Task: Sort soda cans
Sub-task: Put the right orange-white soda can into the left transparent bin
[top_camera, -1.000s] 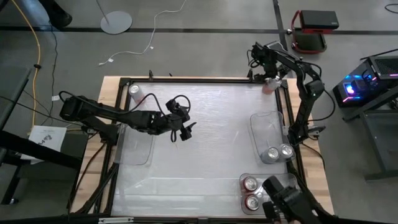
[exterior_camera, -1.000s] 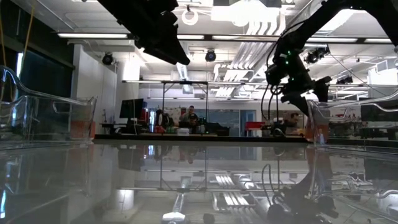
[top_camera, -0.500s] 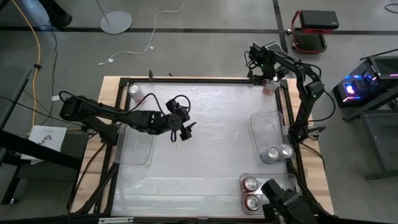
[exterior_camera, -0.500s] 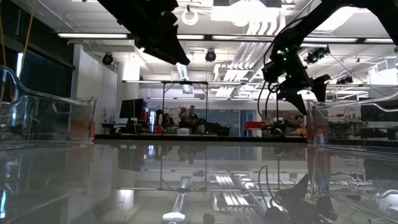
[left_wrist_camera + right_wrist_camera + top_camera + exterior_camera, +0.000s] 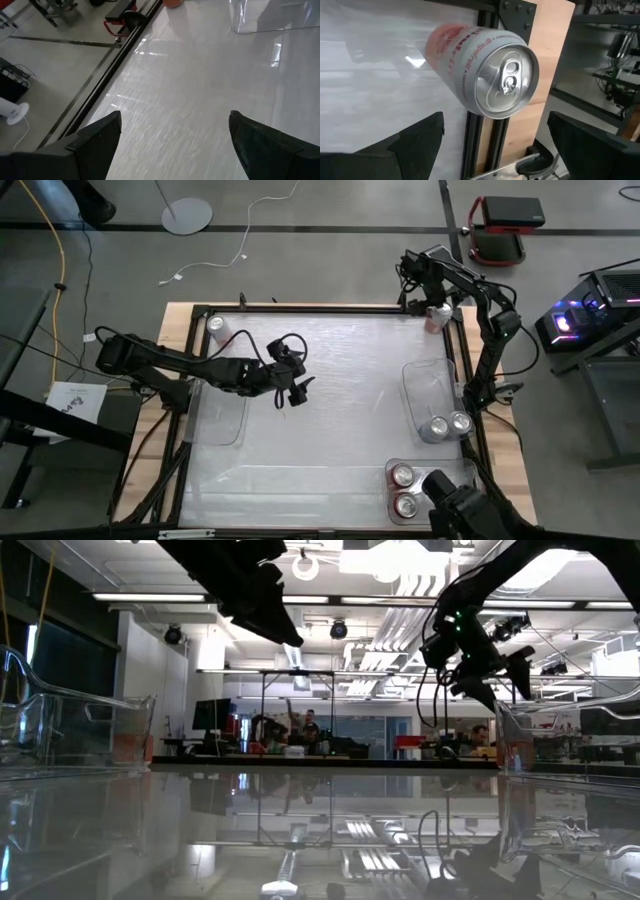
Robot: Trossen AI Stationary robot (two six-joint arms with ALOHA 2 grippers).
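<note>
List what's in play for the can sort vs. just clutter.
In play:
- pink-white can under the right gripper, jaws open
- silver can, far left corner
- two silver cans in right tray
- two red cans in near tray
- left gripper, open, mid-table

Clutter:
- floor lamp base
- red cart

Right gripper (image 5: 430, 292) hovers beside the pink can (image 5: 437, 317) at the table's (image 5: 330, 400) far corner.

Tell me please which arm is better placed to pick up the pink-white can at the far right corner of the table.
The right arm. The right gripper hovers open above the pink-white can, which fills its wrist view between the fingers. The left gripper is open over bare table near the middle, far from that can.
</note>
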